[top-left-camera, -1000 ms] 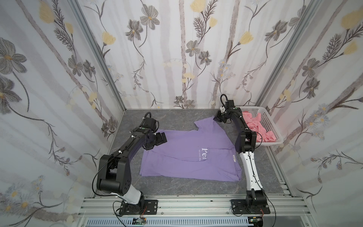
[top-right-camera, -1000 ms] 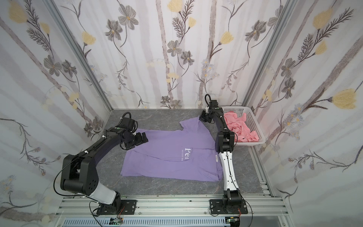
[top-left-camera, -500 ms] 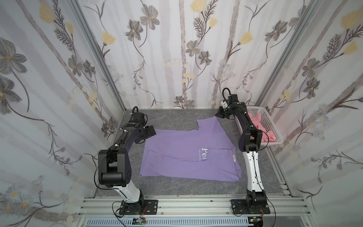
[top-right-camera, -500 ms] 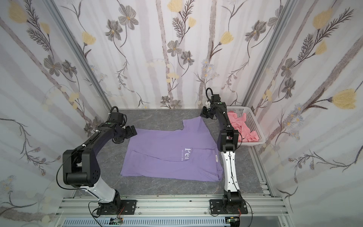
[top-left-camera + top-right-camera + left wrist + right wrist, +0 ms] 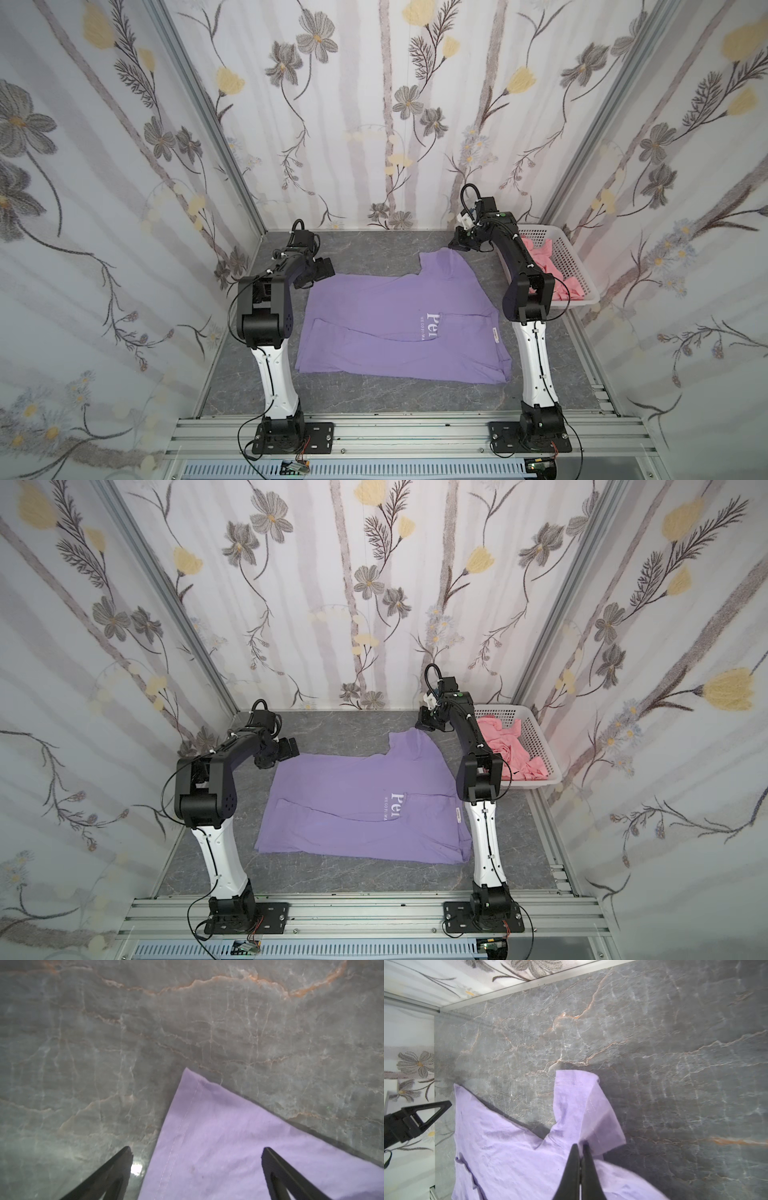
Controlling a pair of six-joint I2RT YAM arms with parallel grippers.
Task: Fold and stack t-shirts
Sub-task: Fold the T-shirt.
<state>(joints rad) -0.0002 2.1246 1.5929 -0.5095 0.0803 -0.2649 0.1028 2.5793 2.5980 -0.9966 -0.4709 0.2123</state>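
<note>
In both top views your purple shirt (image 5: 399,324) lies spread mid-counter (image 5: 374,249). The pink shirt (image 5: 548,266) sits in the basket (image 5: 571,257) at 2 o'clock. Your left hand (image 5: 322,268) hovers at the purple shirt's 10 o'clock corner, and your right hand (image 5: 457,245) is at its 1 o'clock sleeve.

Left wrist view: that hand gapes wide, holding nothing.

Right wrist view: your right hand is pinched tight on the sleeve.

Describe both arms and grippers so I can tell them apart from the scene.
The left arm and right arm match: black base, white lower link, black upper links. A black cable loops at each wrist, and thin black wires run along the white links. The left gripper and right gripper have black tapering fingers; the left's show triangular cut-outs.
</note>
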